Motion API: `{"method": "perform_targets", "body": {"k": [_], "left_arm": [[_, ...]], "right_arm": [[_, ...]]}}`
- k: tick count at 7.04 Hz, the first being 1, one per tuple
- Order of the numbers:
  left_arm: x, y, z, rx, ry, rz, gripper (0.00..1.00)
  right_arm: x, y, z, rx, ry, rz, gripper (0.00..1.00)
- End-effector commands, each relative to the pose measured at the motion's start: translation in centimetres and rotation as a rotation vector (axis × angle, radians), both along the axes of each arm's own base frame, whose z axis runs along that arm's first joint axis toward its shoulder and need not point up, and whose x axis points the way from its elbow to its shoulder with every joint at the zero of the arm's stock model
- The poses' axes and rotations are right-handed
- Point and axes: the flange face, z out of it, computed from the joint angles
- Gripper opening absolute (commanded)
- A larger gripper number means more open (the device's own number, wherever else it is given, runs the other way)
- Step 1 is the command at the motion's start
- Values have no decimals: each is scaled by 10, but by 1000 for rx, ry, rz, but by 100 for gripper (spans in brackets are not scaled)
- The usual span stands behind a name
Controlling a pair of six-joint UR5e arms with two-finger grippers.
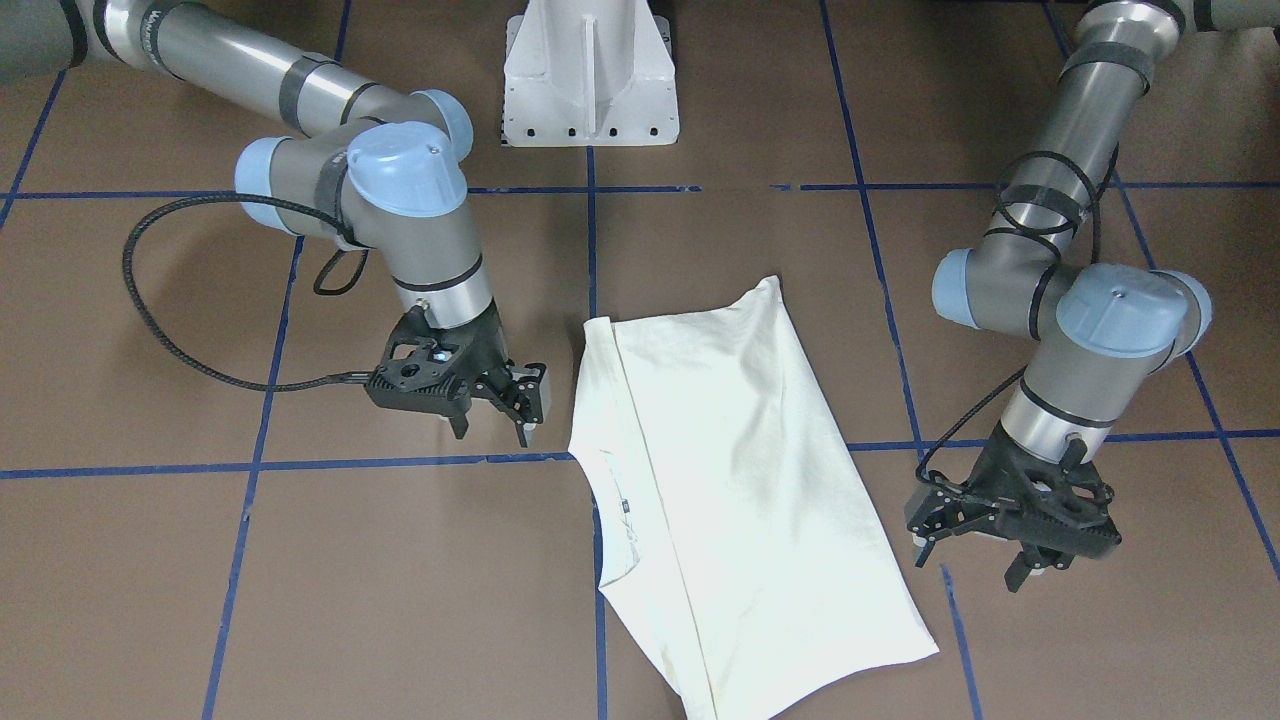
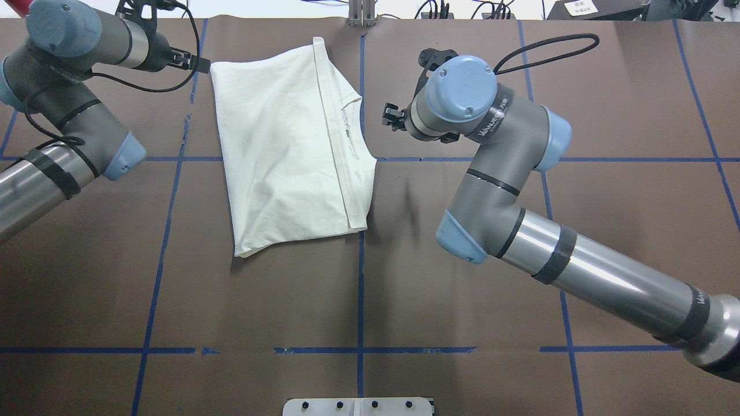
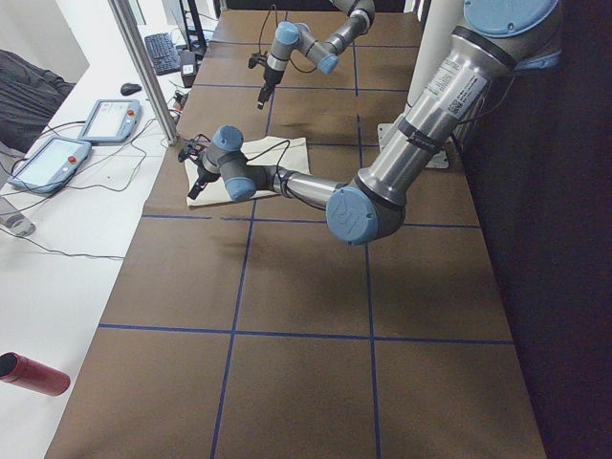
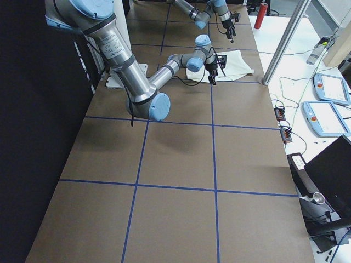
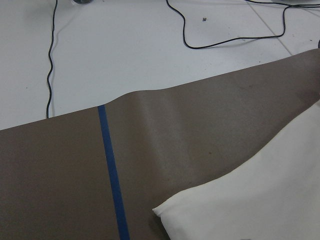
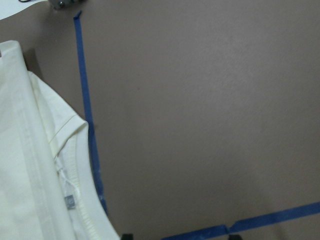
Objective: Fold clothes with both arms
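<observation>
The cream-white T-shirt (image 1: 740, 480) lies folded lengthwise on the brown table, plain side up. Its collar and label face my right gripper, and the print is hidden. It also shows in the overhead view (image 2: 283, 144). My right gripper (image 1: 492, 432) is open and empty, well above the table beside the collar edge, also in the overhead view (image 2: 392, 118). My left gripper (image 1: 975, 565) is open and empty, beside the shirt's opposite long edge near the far table edge (image 2: 193, 60). The left wrist view shows a shirt corner (image 5: 260, 200). The right wrist view shows the collar (image 6: 75, 200).
Blue tape lines (image 2: 361, 271) divide the table into squares. The white pedestal base (image 1: 590, 80) stands at the robot's side. Beyond the far edge are a white bench with cables (image 5: 150, 45), teach pendants (image 3: 43, 163) and a red cylinder (image 3: 33, 373).
</observation>
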Motion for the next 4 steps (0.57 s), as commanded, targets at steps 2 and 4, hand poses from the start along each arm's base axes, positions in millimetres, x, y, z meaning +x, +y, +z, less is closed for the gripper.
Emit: {"method": "perform_targets", "body": {"k": [2, 4], "left_arm": [[-7, 10, 11, 4, 26, 34, 100], [-6, 12, 14, 2, 25, 35, 100]], "right_arm": [[-78, 9, -19, -30, 42, -22, 64], [-90, 8, -9, -26, 75, -16, 64]]}}
